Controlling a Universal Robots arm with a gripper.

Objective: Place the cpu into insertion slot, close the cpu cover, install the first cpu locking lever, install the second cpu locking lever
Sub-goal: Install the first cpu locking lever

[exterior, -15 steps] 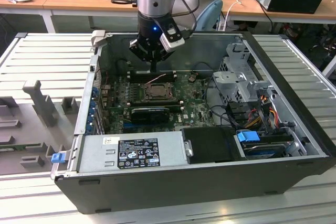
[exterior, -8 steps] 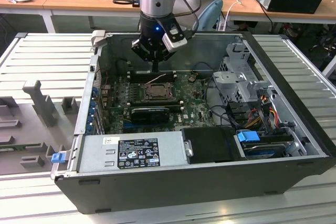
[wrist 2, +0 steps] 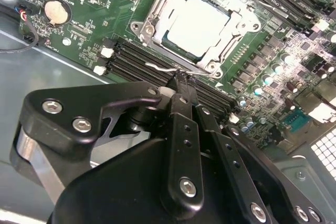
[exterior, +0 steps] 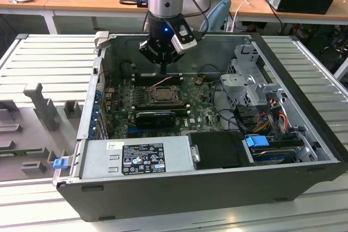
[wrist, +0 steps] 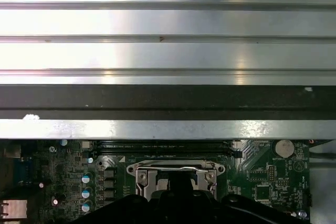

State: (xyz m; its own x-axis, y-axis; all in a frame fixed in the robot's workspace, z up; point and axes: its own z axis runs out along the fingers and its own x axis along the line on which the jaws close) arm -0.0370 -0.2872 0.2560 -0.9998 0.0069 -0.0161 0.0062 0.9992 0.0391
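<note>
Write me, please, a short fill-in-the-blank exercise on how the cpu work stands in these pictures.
1. The pale square ____ lies under the closed cpu cover.
2. The tool has its tip beside a thin wire locking ____ next to that cover.
3. The motherboard around them is ____ in colour.
Missing words: cpu; lever; green.

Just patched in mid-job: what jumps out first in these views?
The pale cpu sits in the insertion slot, framed by the closed cpu cover, in the second wrist view. The gripper, jaws together, has its tip at a thin wire lever along the socket's edge.
</note>
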